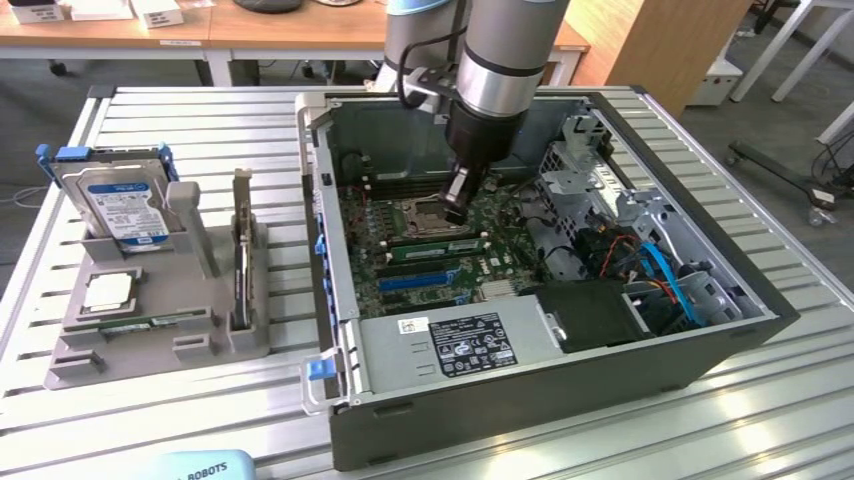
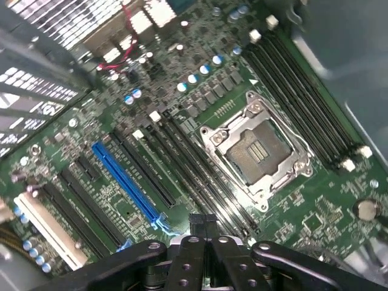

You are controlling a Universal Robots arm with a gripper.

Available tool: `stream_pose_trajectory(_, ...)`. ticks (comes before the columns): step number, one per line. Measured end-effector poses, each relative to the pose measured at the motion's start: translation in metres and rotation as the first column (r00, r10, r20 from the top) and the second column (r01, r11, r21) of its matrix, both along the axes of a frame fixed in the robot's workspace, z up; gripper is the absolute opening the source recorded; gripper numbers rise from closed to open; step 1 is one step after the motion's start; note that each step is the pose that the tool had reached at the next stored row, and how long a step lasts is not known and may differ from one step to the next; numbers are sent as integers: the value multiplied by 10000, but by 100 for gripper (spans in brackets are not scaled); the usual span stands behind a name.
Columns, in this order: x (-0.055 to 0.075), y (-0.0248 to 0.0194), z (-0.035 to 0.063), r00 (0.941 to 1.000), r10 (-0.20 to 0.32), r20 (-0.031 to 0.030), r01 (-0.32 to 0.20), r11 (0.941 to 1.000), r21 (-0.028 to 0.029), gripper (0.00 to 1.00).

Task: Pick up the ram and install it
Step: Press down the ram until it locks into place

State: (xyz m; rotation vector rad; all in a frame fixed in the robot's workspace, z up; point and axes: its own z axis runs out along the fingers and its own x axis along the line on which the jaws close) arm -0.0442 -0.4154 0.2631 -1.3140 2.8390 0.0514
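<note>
While the arm reaches down into the open computer case [image 1: 400, 400] in the exterior view, we see its pincer [image 1: 457, 212] low over the motherboard [image 1: 441, 250], just beside the empty CPU socket [image 1: 424, 215], with its fingers clenched together. A green ram [image 1: 434, 241] stick lies seated in a slot just below the socket, near the pincer tip. On the slatted table [image 1: 200, 110], toward the exterior view's left, a grey holder [image 1: 147, 340] carries a hard drive [image 1: 123, 205] standing upright and a square silver CPU chip [image 1: 107, 290] lying flat. In the wrist view, we look down past the clenched pincer [image 2: 203, 227] at the motherboard [image 2: 200, 85]; its fingertips sit right over the dark memory slots [image 2: 200, 182] beside the open CPU socket [image 2: 254, 151], and a blue expansion slot [image 2: 124, 179] runs nearby. Nothing sits between the fingers.
</note>
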Motion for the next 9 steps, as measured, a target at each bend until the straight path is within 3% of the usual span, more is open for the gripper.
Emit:
stream_pose_trajectory(5, 0, 0, -1, 9971, -767, 0, 767, 9971, 0, 10)
stream_pose_trajectory(9, 0, 0, -2, 9900, -1411, 0, 1411, 9900, -1, 10)
